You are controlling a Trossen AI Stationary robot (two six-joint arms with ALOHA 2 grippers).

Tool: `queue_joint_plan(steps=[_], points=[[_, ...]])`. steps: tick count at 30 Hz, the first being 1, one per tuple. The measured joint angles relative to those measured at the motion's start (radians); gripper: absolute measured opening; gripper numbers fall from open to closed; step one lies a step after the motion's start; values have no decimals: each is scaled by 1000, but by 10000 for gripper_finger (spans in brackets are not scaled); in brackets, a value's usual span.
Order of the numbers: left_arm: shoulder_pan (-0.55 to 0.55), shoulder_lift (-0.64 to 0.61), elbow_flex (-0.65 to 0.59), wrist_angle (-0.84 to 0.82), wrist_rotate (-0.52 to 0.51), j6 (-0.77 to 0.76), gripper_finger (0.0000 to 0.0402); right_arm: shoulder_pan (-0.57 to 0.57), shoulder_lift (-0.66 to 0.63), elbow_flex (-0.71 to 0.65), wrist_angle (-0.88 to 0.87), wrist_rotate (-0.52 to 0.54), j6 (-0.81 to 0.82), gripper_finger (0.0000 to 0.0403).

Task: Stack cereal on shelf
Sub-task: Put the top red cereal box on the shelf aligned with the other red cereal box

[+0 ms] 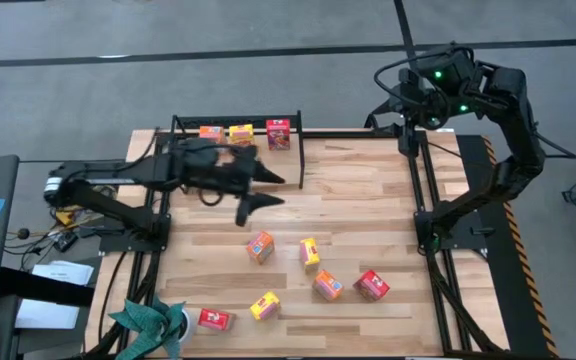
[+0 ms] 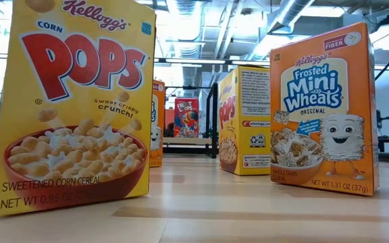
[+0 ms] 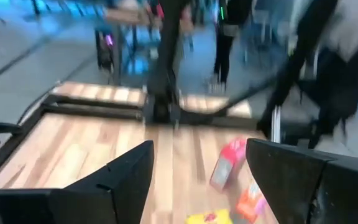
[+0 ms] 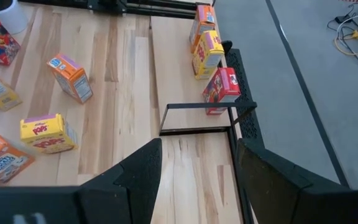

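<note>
High view: shelf (image 1: 298, 150) at the table's far edge carries three cereal boxes (image 1: 241, 133); left gripper (image 1: 263, 190) beside it, fingers parted, holding nothing. Six boxes lie scattered nearer the front, open board between. Low view: boxes stand upright. Right wrist view: right gripper (image 4: 194, 163) open, empty, at the far right corner.

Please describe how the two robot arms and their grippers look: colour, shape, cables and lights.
Both arms are black, built of jointed segments. The left gripper has two pointed black fingers, wedge-shaped and matte. The right gripper has the same flat, angular fingers. Black cables loop around the right arm, where small green lights glow. The left arm has a pale end piece.
</note>
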Motion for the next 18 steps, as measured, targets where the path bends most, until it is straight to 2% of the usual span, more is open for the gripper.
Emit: queue_joint_plan(steps=[6,9,15,18], points=[[14,273,388,-358,2,185,247,0,-67,21,12,1,0,232],[20,400,536,-430,24,248,247,0,-101,75,17,1,22,232],[35,616,703,-435,85,323,247,0,-192,80,80,1,101,232],[32,698,749,-463,173,423,247,0,-221,80,78,1,102,232]])
